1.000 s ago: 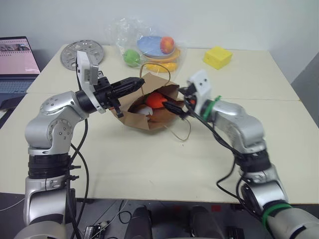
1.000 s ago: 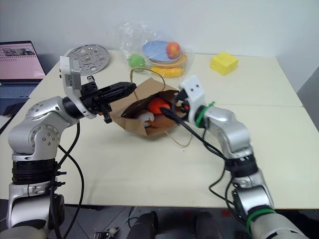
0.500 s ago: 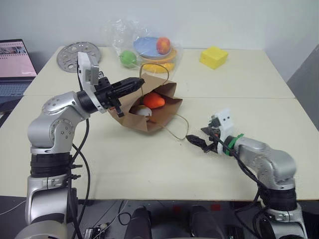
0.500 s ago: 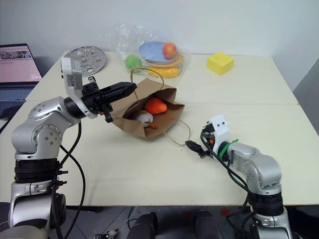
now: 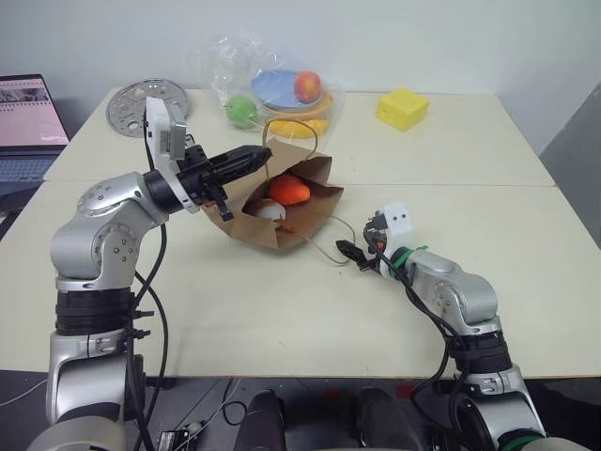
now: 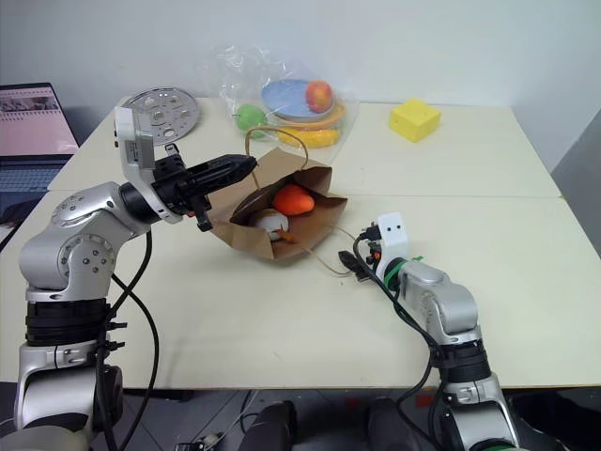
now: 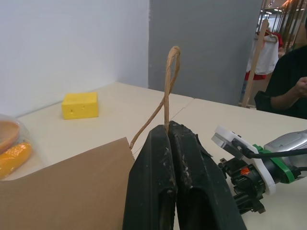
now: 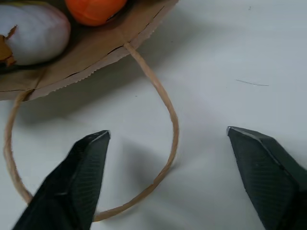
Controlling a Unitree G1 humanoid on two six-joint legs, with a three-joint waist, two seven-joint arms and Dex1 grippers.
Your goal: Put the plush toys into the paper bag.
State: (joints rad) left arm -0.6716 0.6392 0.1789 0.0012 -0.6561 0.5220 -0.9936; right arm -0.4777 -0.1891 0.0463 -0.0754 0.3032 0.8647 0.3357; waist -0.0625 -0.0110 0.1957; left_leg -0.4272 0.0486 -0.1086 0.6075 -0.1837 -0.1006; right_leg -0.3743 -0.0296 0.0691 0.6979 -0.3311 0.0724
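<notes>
The paper bag [image 5: 282, 224], plain brown kraft with twisted cord loop handles, lies tilted on my tabletop [image 5: 282, 310] with its open mouth facing up and toward me; one handle stands raised, the other lies flat on the tabletop. Inside it rest both plush toys: the orange carrot [image 5: 289, 190] uppermost and the white egg [image 5: 269, 211] just beside and below it.

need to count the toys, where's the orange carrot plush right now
The orange carrot plush lies inside the open paper bag near the table's middle, just behind the white egg plush, in the head views.
</notes>
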